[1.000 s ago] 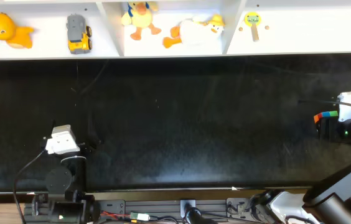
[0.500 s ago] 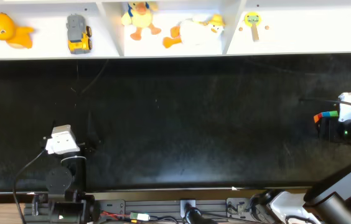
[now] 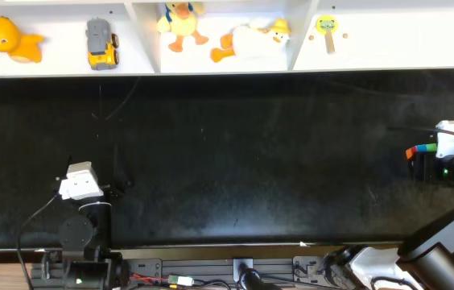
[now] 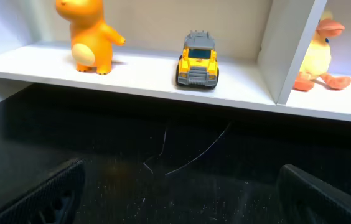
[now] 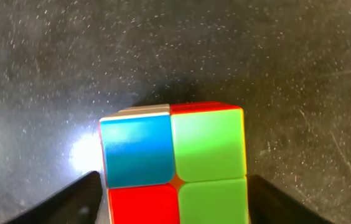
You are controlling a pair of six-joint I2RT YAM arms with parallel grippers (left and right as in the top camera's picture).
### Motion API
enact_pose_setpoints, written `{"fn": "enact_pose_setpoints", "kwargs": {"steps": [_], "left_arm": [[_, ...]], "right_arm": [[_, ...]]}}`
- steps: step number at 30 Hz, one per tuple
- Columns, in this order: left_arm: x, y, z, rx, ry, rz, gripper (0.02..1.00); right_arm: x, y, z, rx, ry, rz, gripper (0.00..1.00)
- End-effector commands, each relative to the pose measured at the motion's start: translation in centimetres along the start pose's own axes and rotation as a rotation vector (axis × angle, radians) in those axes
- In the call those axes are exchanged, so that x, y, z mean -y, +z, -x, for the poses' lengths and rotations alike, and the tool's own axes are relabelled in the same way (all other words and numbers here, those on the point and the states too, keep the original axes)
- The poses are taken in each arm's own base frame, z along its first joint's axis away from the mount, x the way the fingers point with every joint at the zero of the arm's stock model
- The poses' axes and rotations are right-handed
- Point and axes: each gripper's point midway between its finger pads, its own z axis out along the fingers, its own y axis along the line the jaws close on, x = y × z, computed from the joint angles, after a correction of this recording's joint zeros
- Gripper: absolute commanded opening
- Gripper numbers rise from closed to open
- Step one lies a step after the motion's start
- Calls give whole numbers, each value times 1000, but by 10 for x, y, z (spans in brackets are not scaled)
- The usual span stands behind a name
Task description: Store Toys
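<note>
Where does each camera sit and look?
Top view: above the table, looking down; both arms along the bottom.
Left wrist view: on the left arm, facing the shelf past the left gripper.
Right wrist view: on the right arm, facing the cube in the right gripper.
Top and left wrist views share the yellow truck.

The top view looks straight down on the black table [image 3: 227,161], with the white shelf [image 3: 412,40] along 12 o'clock. The left wrist view sits low and faces that shelf level-on, sharing its orange toy figure [image 4: 91,34] and yellow truck [image 4: 198,59]. The right wrist view looks steeply down, very near the puzzle cube [image 5: 175,155], which the top view shows at 3 o'clock
</note>
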Motion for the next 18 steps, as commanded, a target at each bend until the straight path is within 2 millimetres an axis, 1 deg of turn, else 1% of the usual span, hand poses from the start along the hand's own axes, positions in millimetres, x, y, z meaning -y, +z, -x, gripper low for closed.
{"fn": "enact_pose_setpoints", "kwargs": {"steps": [1, 3, 9, 10, 13, 18], "left_arm": [[-3, -1, 2, 10, 20, 17, 998], [-3, -1, 2, 10, 20, 17, 998], [-3, -1, 2, 10, 20, 17, 998], [-3, -1, 2, 10, 20, 17, 998], [-3, -1, 2, 10, 20, 17, 998], [-3, -1, 2, 10, 20, 17, 998]], "right_arm": [[-2, 1, 0, 6, 11, 9, 652], [-2, 1, 0, 6, 11, 9, 630], [-2, 0, 1, 9, 10, 5, 505], [-1, -2, 2, 13, 8, 1, 509], [1, -10, 7, 33, -1, -23, 505], [4, -31, 17, 80, -22, -78, 474]]}}
